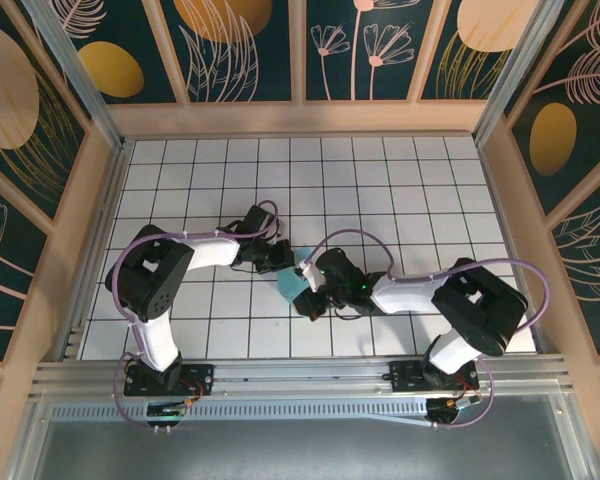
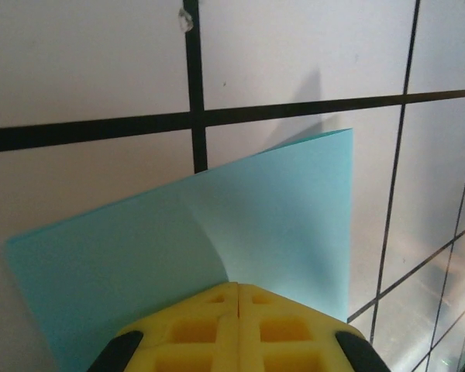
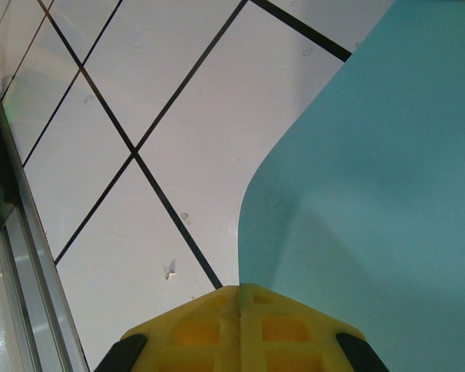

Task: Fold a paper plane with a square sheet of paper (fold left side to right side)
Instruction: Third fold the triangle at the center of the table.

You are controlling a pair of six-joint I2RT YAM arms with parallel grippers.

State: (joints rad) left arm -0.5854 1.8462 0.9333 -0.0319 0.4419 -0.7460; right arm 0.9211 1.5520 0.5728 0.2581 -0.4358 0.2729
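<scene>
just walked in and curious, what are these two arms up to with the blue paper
Both arms meet mid-table over the square sheet of paper. The left gripper and right gripper each have their yellow fingers shut on it, and the sheet bows up off the table.

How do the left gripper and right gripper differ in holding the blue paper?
The square sheet of paper spreads to both sides of the left gripper, but only to one side of the right gripper. From above, the left gripper reaches in from the far left, the right gripper from the near right. Both are yellow-tipped and shut on the sheet.
</scene>
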